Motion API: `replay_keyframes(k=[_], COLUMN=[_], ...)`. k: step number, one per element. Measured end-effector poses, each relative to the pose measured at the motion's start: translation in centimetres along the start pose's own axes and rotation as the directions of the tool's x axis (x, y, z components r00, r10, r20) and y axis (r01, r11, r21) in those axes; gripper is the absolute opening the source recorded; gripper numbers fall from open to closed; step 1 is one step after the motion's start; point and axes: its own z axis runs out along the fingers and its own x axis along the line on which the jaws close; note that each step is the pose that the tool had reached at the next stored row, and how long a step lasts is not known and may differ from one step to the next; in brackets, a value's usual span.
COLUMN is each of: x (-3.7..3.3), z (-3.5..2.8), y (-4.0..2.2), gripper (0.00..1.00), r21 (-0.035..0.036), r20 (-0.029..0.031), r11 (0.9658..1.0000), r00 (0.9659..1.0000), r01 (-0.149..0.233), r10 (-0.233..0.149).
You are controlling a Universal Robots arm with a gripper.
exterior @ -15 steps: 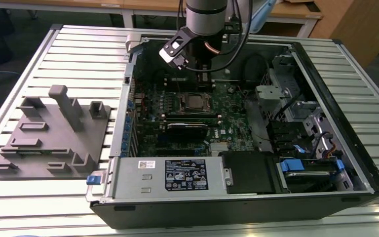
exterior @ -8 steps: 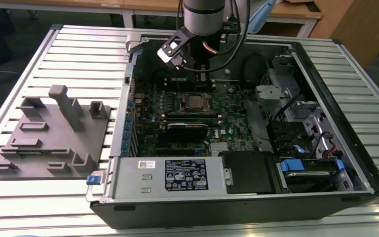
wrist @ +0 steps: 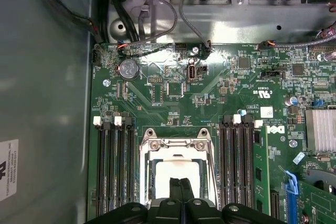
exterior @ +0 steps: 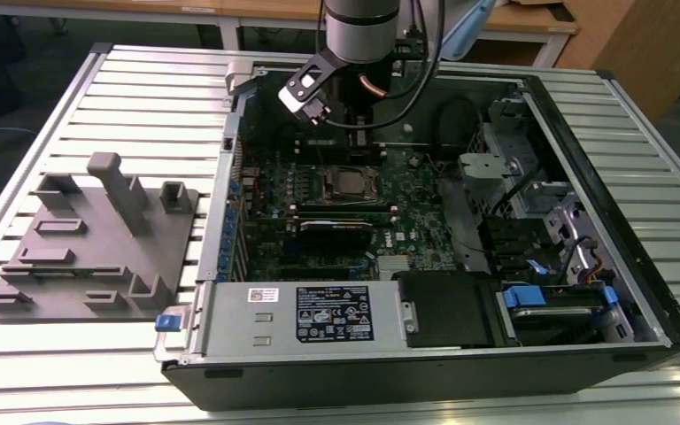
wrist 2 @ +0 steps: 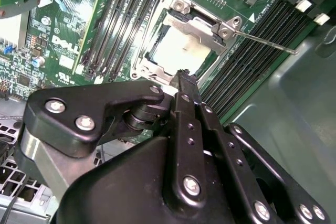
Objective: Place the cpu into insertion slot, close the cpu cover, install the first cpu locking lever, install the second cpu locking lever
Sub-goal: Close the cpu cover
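The cpu (wrist: 178, 170) is a pale square chip lying flat in the insertion slot (wrist: 142, 182) on the green motherboard; it also appears in the second wrist view (wrist 2: 178, 52) and in the exterior view (exterior: 346, 182). The cpu cover (wrist: 176, 143) lies as a metal frame around the chip, its window showing the chip's top. A thin locking lever (wrist 2: 265, 42) sticks out sideways over the memory slots. My gripper (wrist: 181, 190) hovers just above the chip's near edge, fingers pressed together with nothing between them. It can also be seen in the second wrist view (wrist 2: 185, 80) and the exterior view (exterior: 358, 124).
Black memory slots (wrist: 113, 166) flank the socket on both sides. A long black card (exterior: 337, 225) lies across the board below it. The case wall (wrist: 47, 103), cables (wrist: 157, 19) and drive cages (exterior: 529, 190) crowd the sides. A grey fixture tray (exterior: 92, 243) sits on the table at the exterior view's left.
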Motion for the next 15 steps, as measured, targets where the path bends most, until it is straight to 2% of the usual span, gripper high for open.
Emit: replay_keyframes(k=[15], x=[-0.02], z=[-0.05], y=[-0.61], gripper=[0.1], r21=[-0.0018], r20=[-0.0001], r11=[1.0], r00=[1.0], r01=[0.0], r10=[0.0])
